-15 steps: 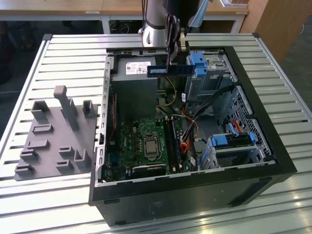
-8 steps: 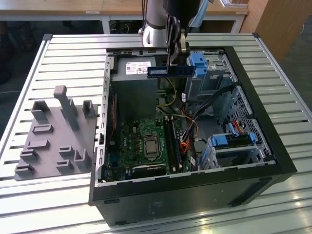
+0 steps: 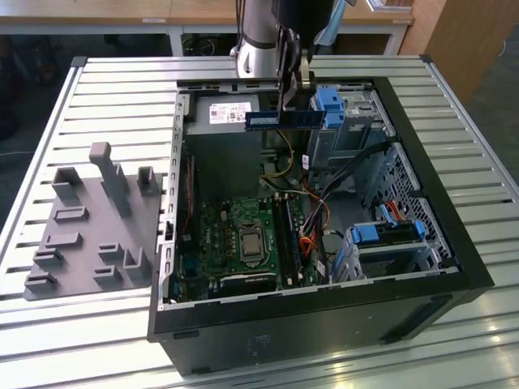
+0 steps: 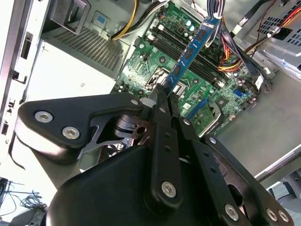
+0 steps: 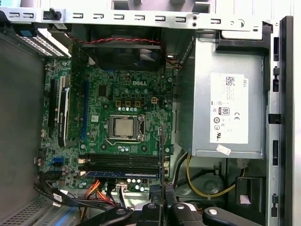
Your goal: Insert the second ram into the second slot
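Jaws clamped on the second ram, which the gripper holds level high over the open case by the power supply; we judge it needs squaring along the free motherboard slot, edge contacts down.

A robotics lab: an open computer case sits on a slatted aluminium bench, a grey parts fixture at its nine o'clock, desks at twelve.
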{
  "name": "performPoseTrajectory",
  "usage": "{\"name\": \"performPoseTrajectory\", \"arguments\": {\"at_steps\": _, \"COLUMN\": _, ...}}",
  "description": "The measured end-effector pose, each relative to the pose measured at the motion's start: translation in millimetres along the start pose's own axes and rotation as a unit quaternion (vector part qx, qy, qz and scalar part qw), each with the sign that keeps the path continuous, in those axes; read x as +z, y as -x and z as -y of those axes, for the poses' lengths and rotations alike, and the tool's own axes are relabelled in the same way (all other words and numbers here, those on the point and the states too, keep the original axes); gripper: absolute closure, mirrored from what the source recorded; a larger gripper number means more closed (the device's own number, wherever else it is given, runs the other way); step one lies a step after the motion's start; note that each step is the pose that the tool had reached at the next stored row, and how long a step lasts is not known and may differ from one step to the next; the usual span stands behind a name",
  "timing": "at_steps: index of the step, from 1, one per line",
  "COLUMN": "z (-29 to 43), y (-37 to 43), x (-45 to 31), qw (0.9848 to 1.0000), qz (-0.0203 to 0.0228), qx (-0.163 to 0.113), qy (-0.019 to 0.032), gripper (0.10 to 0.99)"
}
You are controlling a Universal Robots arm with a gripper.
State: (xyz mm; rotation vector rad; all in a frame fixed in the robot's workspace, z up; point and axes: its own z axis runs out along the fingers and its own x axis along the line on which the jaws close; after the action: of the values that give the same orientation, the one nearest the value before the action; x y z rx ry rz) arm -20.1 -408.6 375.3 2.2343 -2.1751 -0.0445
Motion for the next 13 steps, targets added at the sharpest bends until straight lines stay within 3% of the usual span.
{"name": "performPoseTrajectory", "arguments": {"at_steps": 13, "z": -0.1, "y": -3.0, "x": 0.0, "qw": 1.0000, "qz": 0.0000, "qx": 0.000, "qy": 0.0000, "gripper": 0.945}}
